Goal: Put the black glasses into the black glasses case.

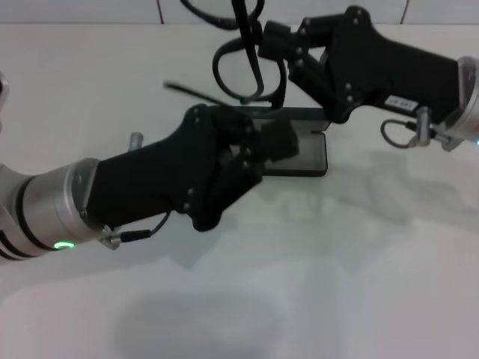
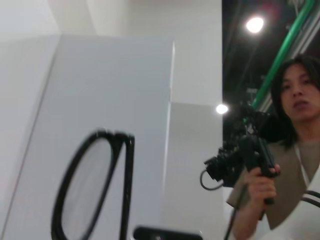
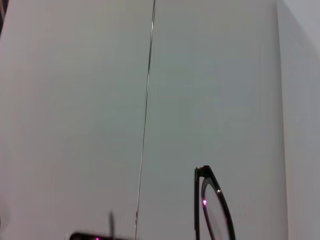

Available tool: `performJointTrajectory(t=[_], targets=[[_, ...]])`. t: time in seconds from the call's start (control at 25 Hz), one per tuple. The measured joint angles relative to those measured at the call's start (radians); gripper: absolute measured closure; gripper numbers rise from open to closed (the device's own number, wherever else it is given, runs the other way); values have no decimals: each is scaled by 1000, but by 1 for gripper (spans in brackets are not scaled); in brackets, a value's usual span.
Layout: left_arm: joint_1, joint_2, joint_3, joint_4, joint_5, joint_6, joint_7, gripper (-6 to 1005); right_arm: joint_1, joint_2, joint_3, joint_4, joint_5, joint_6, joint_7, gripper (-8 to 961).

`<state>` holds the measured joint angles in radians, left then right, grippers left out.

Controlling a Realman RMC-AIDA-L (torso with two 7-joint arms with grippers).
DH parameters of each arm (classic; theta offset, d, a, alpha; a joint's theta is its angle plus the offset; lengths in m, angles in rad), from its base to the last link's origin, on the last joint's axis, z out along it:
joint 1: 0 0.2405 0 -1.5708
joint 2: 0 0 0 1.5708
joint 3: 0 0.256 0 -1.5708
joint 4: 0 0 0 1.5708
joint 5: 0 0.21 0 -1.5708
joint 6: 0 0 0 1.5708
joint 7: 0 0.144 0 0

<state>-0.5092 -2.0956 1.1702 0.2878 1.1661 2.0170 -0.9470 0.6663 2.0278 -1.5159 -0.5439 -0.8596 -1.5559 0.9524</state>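
We are viewing the white table (image 1: pixel 359 284) from the head camera. The left gripper (image 1: pixel 281 142) is reaching over the black glasses case (image 1: pixel 308 153), which is lying flat, long axis across the table; its fingers are nearly closed. The right gripper (image 1: pixel 268 39) is pinching the black glasses (image 1: pixel 247 71) above the case's far side, lenses hanging downward, one temple pointing left.
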Motion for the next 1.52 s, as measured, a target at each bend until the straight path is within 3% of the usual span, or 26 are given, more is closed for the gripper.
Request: performJointTrajectory(t=[0.88,1.08,1.24,1.32,1.36,1.4,1.52], targets=[[7,3,-1,-26,-52,-24,-50,952,-24,-6,-59,-4,-43,44,5,892],[54,29,-4,-14,-54,11,-61,952,-46,-27,-32,-40,-95,90,18,891],[113,57,-15,8,-58,11,-64,951,-104,-44,-21,-207,-286,189,123,889],[146,71,-50,15,-58,11,-69,951,-147,-38,-21,-347,-436,260,209,888],[154,73,-63,18,-58,11,-74,951,-185,-23,-27,-449,-543,308,266,888],[169,75,-87,27,-58,11,-87,951,-228,-10,-51,-566,-668,375,334,888],[203,69,-121,72,-59,12,-119,951,-286,-5,-165,-762,-878,546,487,886]])
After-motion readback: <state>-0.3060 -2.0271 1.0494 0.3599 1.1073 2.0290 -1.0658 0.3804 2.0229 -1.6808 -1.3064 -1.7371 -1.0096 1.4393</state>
